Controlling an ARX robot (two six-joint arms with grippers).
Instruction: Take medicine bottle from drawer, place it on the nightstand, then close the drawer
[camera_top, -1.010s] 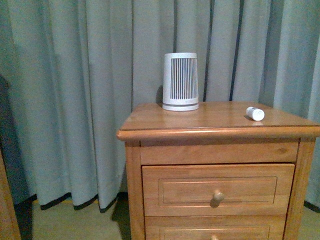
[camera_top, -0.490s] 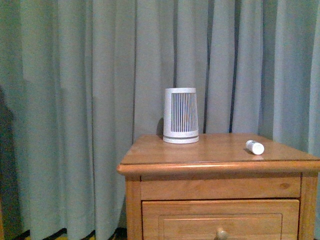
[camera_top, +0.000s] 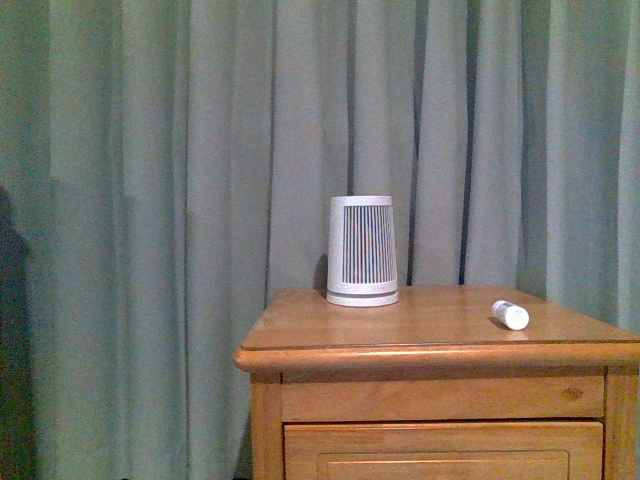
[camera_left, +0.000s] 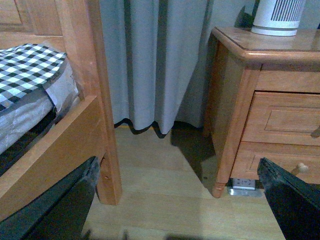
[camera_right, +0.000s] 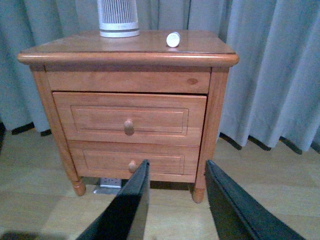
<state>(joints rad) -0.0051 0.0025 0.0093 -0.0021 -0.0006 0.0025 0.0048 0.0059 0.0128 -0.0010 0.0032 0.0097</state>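
Note:
The small white medicine bottle (camera_top: 510, 315) (camera_right: 173, 39) lies on its side on the top of the nightstand (camera_top: 420, 325) (camera_right: 127, 59), near its right edge. Nothing holds it. The upper drawer (camera_right: 130, 117) has its front in line with the cabinet or very nearly so, and its knob is free. My right gripper (camera_right: 175, 200) is open and empty, low in front of the nightstand and well back from it. Over the floor between bed and nightstand, my left gripper (camera_left: 175, 210) is open wide and empty. Neither arm shows in the front view.
A white slatted tapered cylinder (camera_top: 362, 250) stands at the back of the nightstand top. The lower drawer (camera_right: 132, 160) is closed. A wooden bed frame (camera_left: 95, 100) with checked bedding (camera_left: 30, 65) stands left of the nightstand. Grey curtains (camera_top: 150, 200) hang behind. A white socket box (camera_left: 243, 184) lies under the nightstand.
The front view has tilted upward: the nightstand sits lower in the frame and the drawer knobs have left it. The bottle has stayed where it lies on the top.

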